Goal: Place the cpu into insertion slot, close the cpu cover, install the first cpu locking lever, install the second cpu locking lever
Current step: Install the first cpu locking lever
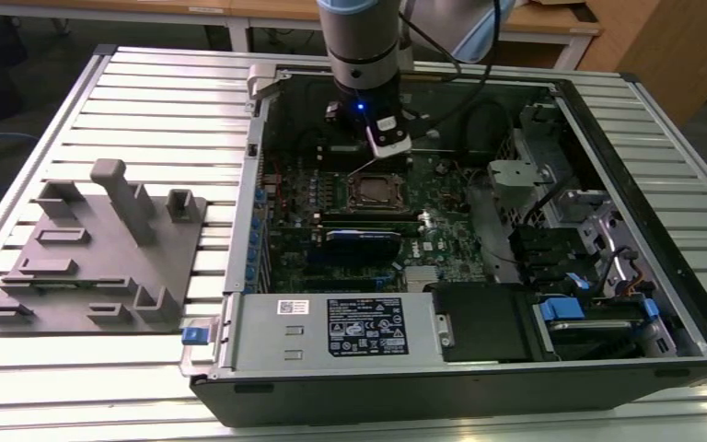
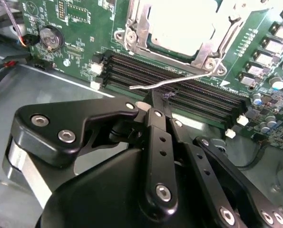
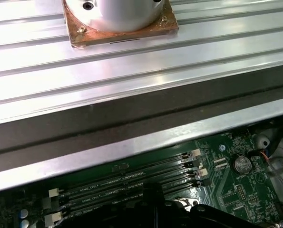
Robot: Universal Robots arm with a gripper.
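Observation:
The cpu point(image 2: 181, 21) lies flat in the insertion slot point(image 1: 375, 191) on the green board, its silver top showing through the window of the cpu cover point(image 2: 131, 29), which is folded down over it. A thin wire locking lever point(image 2: 179, 80) stands out raised and loose over the black memory slots point(image 2: 189, 92). My gripper point(image 2: 154, 100) is shut, its black fingertips right against this lever's bent stretch. In the exterior view the gripper point(image 1: 376, 158) hangs just behind the socket, beside the lever point(image 1: 364, 169).
The board sits inside an open computer case point(image 1: 599, 120) on a slatted metal table point(image 1: 157, 101). A grey fixture block point(image 1: 96, 249) stands at the exterior view's left. A coin battery point(image 2: 51, 38) and cables lie near the memory slots. Drive bays and a power supply point(image 1: 329, 327) crowd the case.

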